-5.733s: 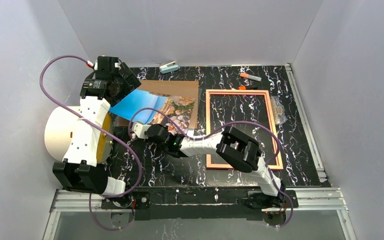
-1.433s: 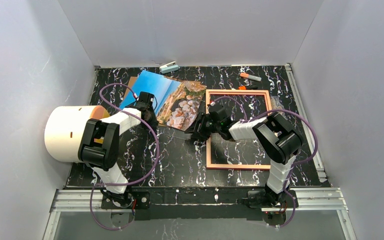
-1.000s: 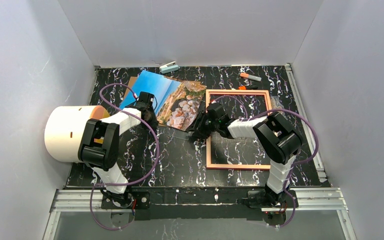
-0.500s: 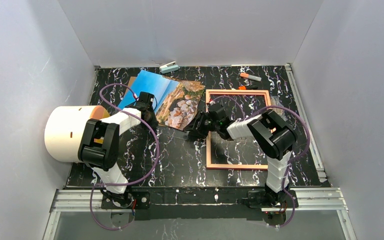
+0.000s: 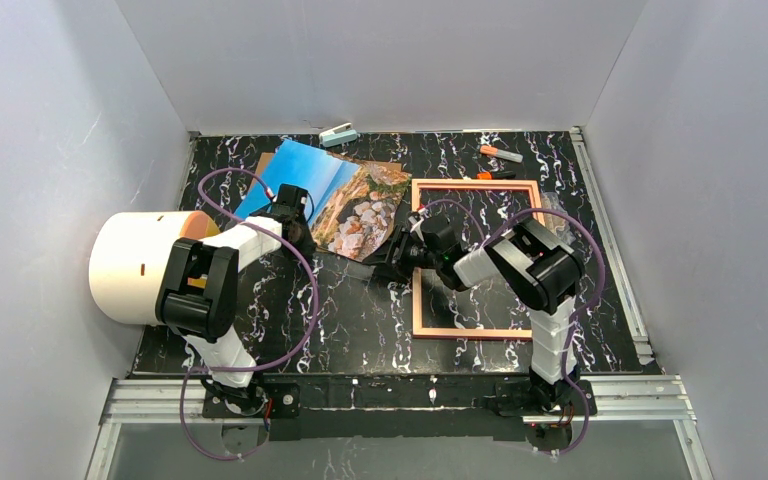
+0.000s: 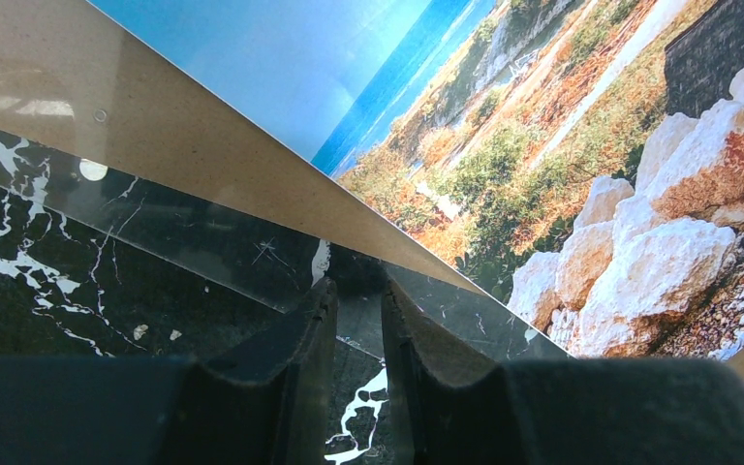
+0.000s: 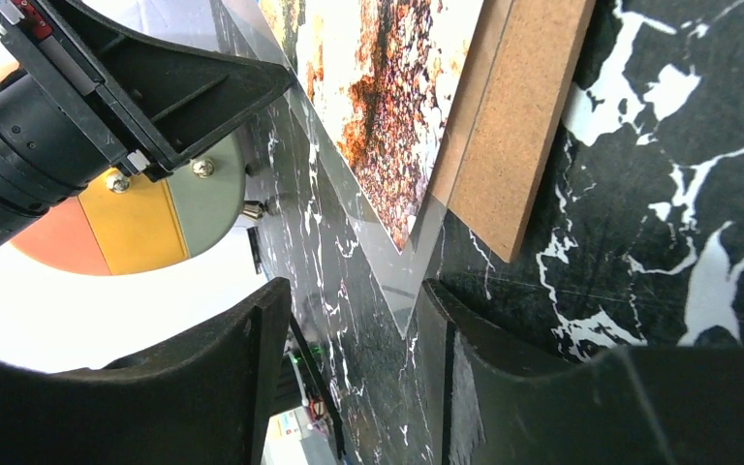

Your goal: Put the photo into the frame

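Note:
The photo (image 5: 338, 195) lies face up at the back left, on a brown backing board (image 5: 263, 163) and a clear sheet. To its right the pink frame (image 5: 417, 305) lies flat and holds nothing. My left gripper (image 5: 298, 232) is low at the photo's near edge. In the left wrist view its fingers (image 6: 305, 339) stand a narrow gap apart, tips at the clear sheet's (image 6: 252, 262) edge, nothing pinched. My right gripper (image 5: 382, 265) sits at the frame's left rail. It is open (image 7: 354, 291), and the clear sheet's corner (image 7: 407, 291) points between its jaws, below the photo (image 7: 387, 97).
A white drum (image 5: 140, 265) with a coloured end face lies at the left edge. A small stapler (image 5: 338, 133) and orange markers (image 5: 500, 153) lie along the back. A crumpled clear bag (image 5: 558, 220) sits right of the frame. The board's corner (image 7: 523, 126) juts past the photo.
My right arm has shifted right, its elbow moving right and farther back, with its gripper now by the photo's near right corner. The left arm has come down and the photo has moved.

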`<action>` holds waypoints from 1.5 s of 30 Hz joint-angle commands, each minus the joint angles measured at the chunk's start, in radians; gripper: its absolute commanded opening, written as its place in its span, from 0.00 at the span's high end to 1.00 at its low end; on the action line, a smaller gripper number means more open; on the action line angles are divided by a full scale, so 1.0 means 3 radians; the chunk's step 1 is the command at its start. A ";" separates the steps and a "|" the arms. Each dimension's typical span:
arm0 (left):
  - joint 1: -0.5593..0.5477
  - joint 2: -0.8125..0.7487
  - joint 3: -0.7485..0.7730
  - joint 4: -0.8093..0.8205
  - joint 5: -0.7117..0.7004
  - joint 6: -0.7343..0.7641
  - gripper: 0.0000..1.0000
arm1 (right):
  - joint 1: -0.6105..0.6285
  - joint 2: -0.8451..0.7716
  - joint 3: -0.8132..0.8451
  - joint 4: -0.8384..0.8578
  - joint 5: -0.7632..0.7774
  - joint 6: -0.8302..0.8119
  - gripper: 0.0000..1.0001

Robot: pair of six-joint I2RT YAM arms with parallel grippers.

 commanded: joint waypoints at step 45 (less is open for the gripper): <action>0.0008 -0.1150 0.1244 -0.1826 -0.0270 -0.0434 0.03 | -0.0007 -0.0948 0.1301 -0.2573 0.0121 0.0072 0.99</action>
